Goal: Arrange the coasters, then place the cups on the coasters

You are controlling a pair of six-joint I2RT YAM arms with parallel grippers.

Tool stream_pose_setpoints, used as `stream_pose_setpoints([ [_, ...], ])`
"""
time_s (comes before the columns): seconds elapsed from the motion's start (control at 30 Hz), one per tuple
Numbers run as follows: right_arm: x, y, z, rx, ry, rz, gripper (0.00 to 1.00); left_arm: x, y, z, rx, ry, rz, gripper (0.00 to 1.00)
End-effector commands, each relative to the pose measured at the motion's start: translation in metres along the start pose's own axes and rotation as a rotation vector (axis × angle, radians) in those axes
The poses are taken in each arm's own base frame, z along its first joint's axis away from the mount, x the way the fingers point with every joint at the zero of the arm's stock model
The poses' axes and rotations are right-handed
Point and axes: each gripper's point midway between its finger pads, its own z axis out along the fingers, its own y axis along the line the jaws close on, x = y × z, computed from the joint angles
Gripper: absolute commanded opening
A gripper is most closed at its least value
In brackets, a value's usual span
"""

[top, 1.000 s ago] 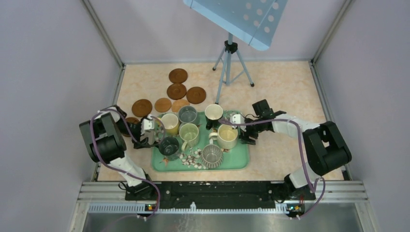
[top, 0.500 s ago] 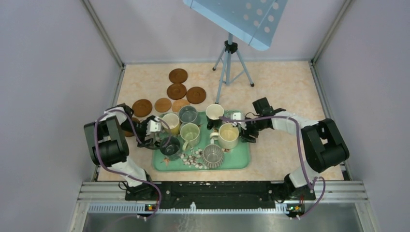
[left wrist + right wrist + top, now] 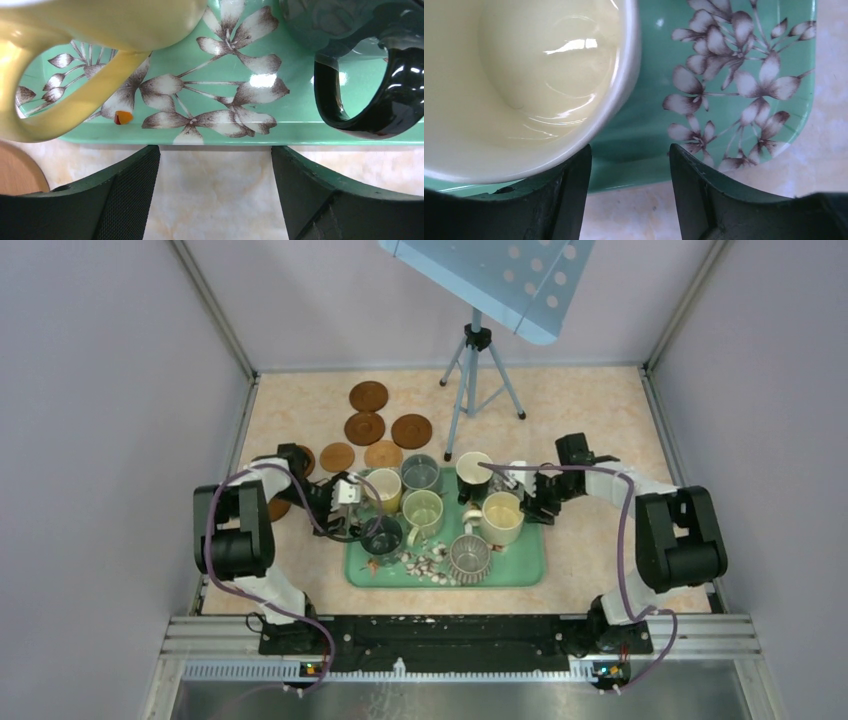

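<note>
Coasters (image 3: 364,428) lay loose on the far-left tabletop (image 3: 600,410), beyond the far-left corner of the tray (image 3: 525,570) and off to the far side of the left gripper (image 3: 215,152) — so the left arm was plainly the nearer one, though its gripper faced the tray, not them. That gripper stood wide open and empty at the tray's left rim, with the handles of the yellow cup (image 3: 100,20) and the dark green cup (image 3: 350,30) just ahead. All the cups (image 3: 422,510) stood on the tray. The right gripper (image 3: 630,150) had its jaws drawn in, tips over the right rim beside the cream cup (image 3: 524,75); whether it pinched anything could not be told. Against a second before, the tray and cups sat further right — both grippers had gone with them.
</note>
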Motion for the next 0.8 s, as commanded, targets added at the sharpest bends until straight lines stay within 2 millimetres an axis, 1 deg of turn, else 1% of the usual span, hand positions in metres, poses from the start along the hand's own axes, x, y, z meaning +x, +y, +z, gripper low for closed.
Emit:
stream_pose_setpoints([
  [0.0, 0.053, -0.01, -0.016, 0.021, 0.164, 0.027, 0.58, -0.034, 0.005, 0.027, -0.004, -0.113, 0.01, 0.86],
  [0.1, 0.068, -0.018, -0.026, 0.043, 0.178, 0.043, 0.58, -0.04, 0.006, 0.039, 0.009, -0.073, 0.028, 0.85],
  [0.17, 0.079, -0.023, -0.032, 0.056, 0.189, 0.056, 0.58, -0.046, 0.004, 0.043, 0.019, -0.064, 0.046, 0.85],
  [0.23, 0.093, -0.029, -0.041, 0.075, 0.199, 0.081, 0.58, -0.056, 0.002, 0.046, 0.03, -0.079, 0.046, 0.85],
  [0.3, 0.101, -0.035, -0.046, 0.086, 0.207, 0.094, 0.57, -0.066, 0.003, 0.05, 0.038, -0.088, 0.043, 0.85],
  [0.57, 0.135, -0.057, -0.066, 0.151, 0.234, 0.145, 0.57, -0.103, -0.007, 0.079, 0.079, -0.089, 0.075, 0.85],
  [0.67, 0.145, -0.064, -0.073, 0.177, 0.24, 0.162, 0.57, -0.112, -0.008, 0.087, 0.085, -0.089, 0.078, 0.85],
  [0.77, 0.15, -0.072, -0.08, 0.208, 0.242, 0.173, 0.57, -0.116, -0.007, 0.092, 0.096, -0.089, 0.067, 0.85],
])
